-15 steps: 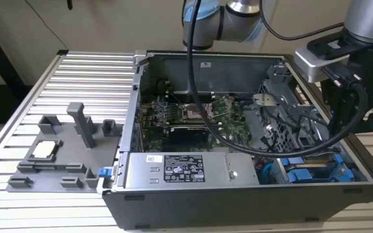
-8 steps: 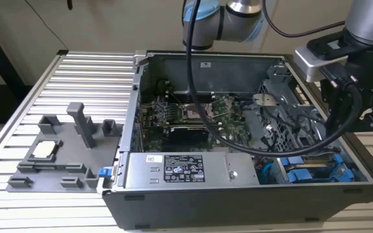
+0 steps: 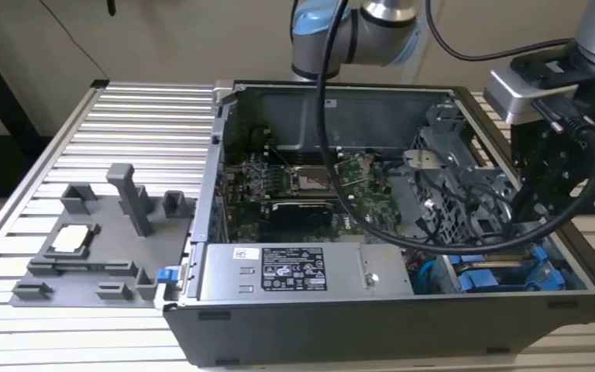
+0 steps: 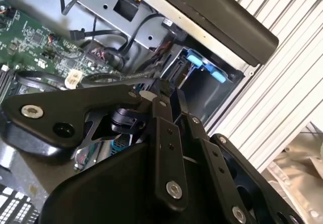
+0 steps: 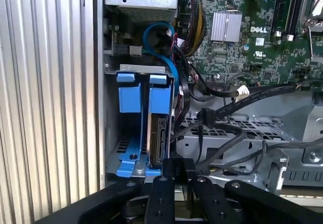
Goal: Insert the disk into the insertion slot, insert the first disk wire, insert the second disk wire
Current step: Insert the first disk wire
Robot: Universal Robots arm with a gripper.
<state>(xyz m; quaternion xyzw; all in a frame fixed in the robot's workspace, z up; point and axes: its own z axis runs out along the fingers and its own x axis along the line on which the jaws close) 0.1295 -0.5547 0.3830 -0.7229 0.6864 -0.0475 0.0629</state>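
An open computer case (image 3: 380, 325) lies on a slatted metal bench (image 3: 122, 124), with a robot arm reaching into the corner at the exterior view's right. In the first wrist view the disk (image 5: 159, 138) stands on edge inside the insertion slot (image 5: 110, 123), a bay of the grey drive cage. Its blue frame is in line with a second blue caddy (image 5: 128, 98) just beside it. The disk looks seated, so the first step appears done.

The tool (image 5: 176, 164) hovers close to the disk's near end. It is clenched, most likely on something, but what it holds cannot be told. It is also unclear whether either disk wire is plugged in.

Several loose black cables (image 5: 227, 108) trail across the cage just beside the disk, and a blue cable (image 5: 161, 47) loops over the caddy tops near the green motherboard (image 5: 242, 42).

The likeliest trouble is snagging. The cables crowd the narrow gap beside the disk, so the tool could catch one and drag it. A connector pressed in at a slight tilt could jam or bend. A hard push could also shift the disk in its bay.
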